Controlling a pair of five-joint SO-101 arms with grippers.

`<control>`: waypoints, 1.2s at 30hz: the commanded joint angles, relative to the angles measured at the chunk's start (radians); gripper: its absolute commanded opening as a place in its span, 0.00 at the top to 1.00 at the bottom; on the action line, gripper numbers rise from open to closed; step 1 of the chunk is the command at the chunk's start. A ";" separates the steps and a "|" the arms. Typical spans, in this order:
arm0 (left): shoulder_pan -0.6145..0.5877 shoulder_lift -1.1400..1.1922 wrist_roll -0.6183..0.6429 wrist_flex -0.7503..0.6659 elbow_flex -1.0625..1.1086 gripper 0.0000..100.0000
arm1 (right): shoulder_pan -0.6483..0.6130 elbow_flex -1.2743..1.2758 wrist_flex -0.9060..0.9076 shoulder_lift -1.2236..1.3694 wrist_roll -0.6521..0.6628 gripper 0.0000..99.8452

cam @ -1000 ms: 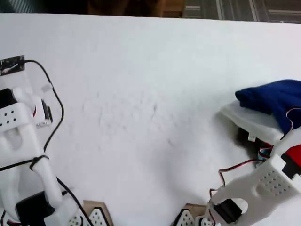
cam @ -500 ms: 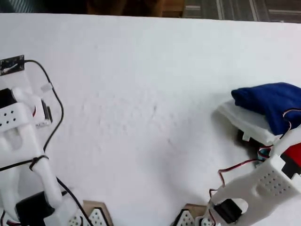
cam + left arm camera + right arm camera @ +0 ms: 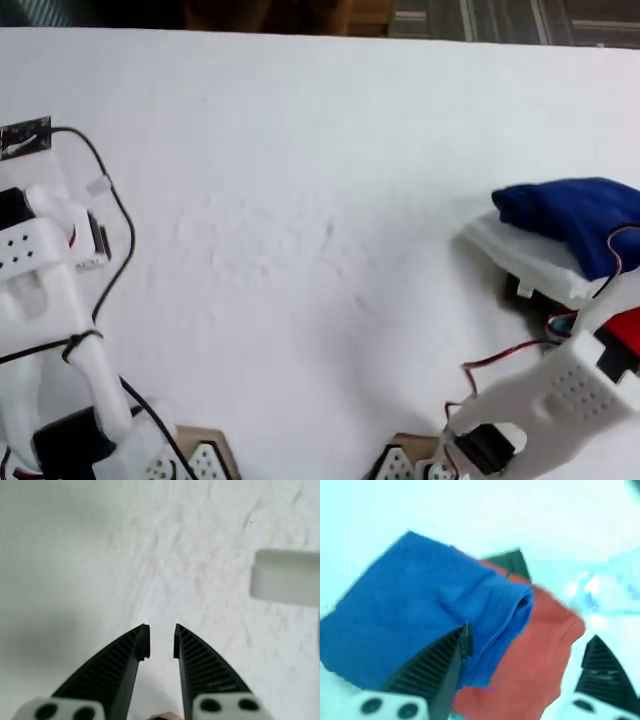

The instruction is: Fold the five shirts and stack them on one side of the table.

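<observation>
We find the soft, limp blue shirt topping the stack at the worktop's right edge, right gripper spread wide above it, left gripper barely parted, and judge its folded edge the safest hold.

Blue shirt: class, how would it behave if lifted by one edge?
Probably floppy: the blue shirt has a soft, rounded fold, so it should sag and unfold. Pushed, it might bunch or slide over the red shirt beneath.

Shirt stack — on table, right.
</observation>
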 commanded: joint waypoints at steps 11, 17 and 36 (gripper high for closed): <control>0.493 -0.029 0.006 -0.126 -0.131 0.89 | -0.708 0.021 0.018 -0.176 -0.164 0.93; 0.549 -0.029 -0.002 -0.334 0.105 0.97 | -0.984 0.256 -0.024 -0.116 -0.244 0.98; 0.697 -0.037 -0.002 -0.608 0.636 0.97 | -1.305 1.617 -0.885 -0.447 -0.230 0.98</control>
